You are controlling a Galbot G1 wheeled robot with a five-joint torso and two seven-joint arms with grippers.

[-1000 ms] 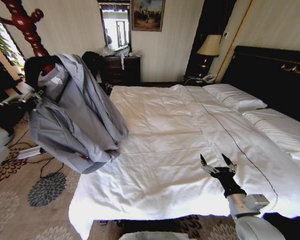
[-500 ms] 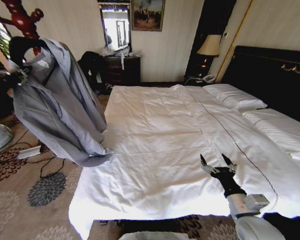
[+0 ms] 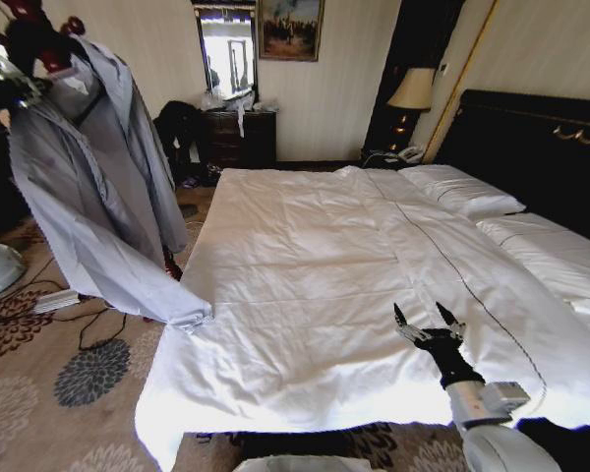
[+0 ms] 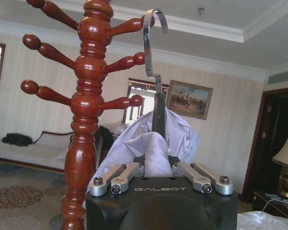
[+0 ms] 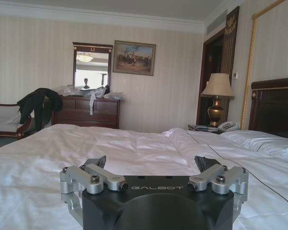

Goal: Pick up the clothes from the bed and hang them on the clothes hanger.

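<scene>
Grey-blue cloth marks your clothes (image 3: 88, 187): the shirt hangs on the clothes hanger (image 4: 156, 72) at ten o'clock in the head view, off the bed (image 3: 344, 275), one sleeve end touching the sheet's edge. In the left wrist view your left gripper (image 4: 158, 167) is pinching the hanger just below its silver hook, with shirt cloth bunched around the grip; the hook stands up beside the pegs of a red wooden coat stand (image 4: 84, 120). Your right gripper (image 3: 428, 320) hovers at five o'clock, over the bed's near edge, fingers spread.
</scene>
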